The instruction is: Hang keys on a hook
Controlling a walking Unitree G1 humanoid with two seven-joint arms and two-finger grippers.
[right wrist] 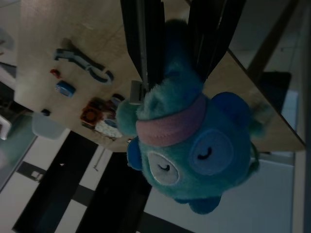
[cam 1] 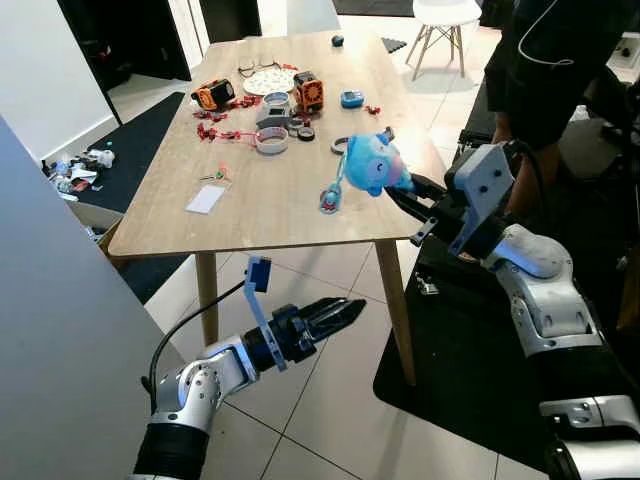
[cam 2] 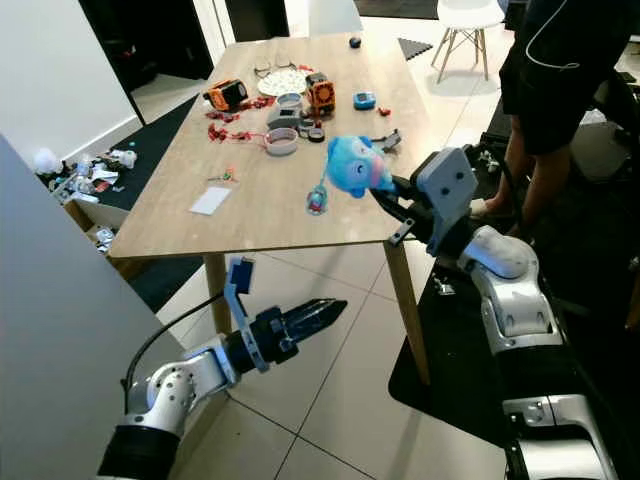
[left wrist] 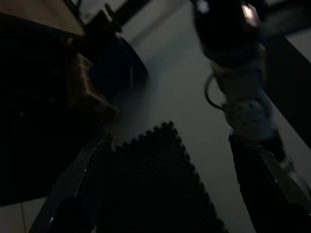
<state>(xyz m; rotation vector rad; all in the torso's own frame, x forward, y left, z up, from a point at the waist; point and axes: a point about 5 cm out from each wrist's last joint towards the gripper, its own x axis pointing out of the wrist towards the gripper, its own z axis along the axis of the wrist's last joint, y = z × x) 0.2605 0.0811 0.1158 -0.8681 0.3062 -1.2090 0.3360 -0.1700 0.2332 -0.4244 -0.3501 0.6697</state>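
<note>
The right gripper (cam 1: pixel 402 190) had its jaws pinched on a blue plush keychain (cam 1: pixel 374 164), held up just above the near corner of the tabletop (cam 1: pixel 270 215). From the plush a short strap hung down to a small blue fob (cam 1: pixel 329 202); I could not make out actual keys on it. In the right wrist view the plush filled the space straight ahead of the jaws, its pink band and closed eyes facing the camera. The left gripper (cam 1: pixel 340 313) was held level in front of the table's near edge, well apart from the plush, its jaws spread in the wrist view. A person (cam 1: pixel 545 70) stood beyond the right arm. I judged the pickup done; the grey hook lay on the table just beyond the plush, so hanging the keychain was left.
</note>
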